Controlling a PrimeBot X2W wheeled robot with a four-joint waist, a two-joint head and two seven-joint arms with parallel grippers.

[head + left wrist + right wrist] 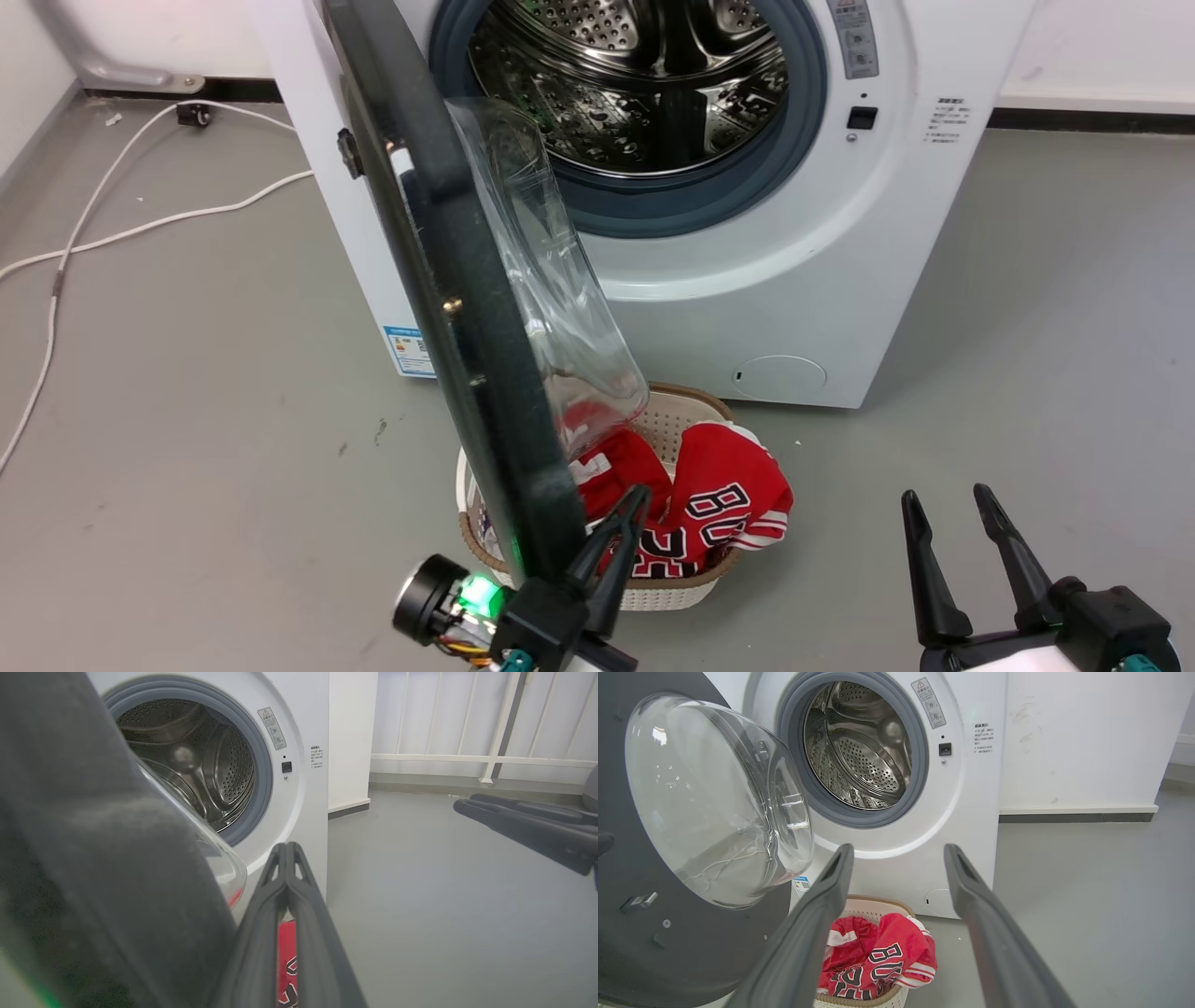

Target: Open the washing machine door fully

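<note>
While door [493,392] stands open, jersey [728,485] reads "BU".

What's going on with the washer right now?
The washing machine door is swung well out to the left, leaving the drum of the washing machine exposed. The left gripper, fingers shut together, sits close beside the door's inner side near its bottom edge, above a basket holding a red jersey; whether it touches the door can't be told. The right gripper is open at the lower right, touching nothing.
</note>
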